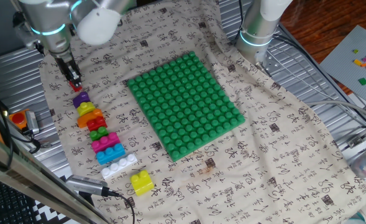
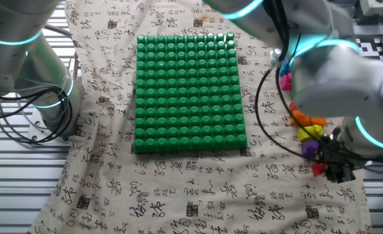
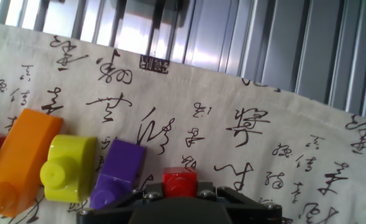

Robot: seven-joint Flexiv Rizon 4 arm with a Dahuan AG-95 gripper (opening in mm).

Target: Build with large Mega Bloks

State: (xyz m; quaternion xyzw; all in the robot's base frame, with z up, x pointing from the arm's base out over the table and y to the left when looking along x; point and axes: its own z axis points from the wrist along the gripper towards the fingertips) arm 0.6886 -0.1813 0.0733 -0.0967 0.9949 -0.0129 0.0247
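My gripper (image 1: 74, 82) is at the far end of a row of large Mega Bloks on the printed cloth, shut on a small red brick (image 1: 76, 88). In the hand view the red brick (image 3: 180, 182) sits between my jaws, next to a purple brick (image 3: 117, 174), a yellow one (image 3: 68, 168) and an orange one (image 3: 24, 158). The row runs on with purple (image 1: 80, 99), yellow (image 1: 85, 108), orange (image 1: 91, 116), red, green (image 1: 98, 132), pink (image 1: 105, 142), blue (image 1: 110, 152) and white (image 1: 119, 165). Another yellow brick (image 1: 141, 182) lies apart. The other fixed view shows the gripper (image 2: 331, 166) with the red brick (image 2: 318, 169).
The big green studded baseplate (image 1: 186, 102) lies mid-cloth, right of the row. A second arm's base (image 1: 257, 31) stands behind it. A grey plate (image 1: 347, 53) with tiny bricks sits far right. A cabled tool (image 1: 89, 185) lies at the cloth's front left edge.
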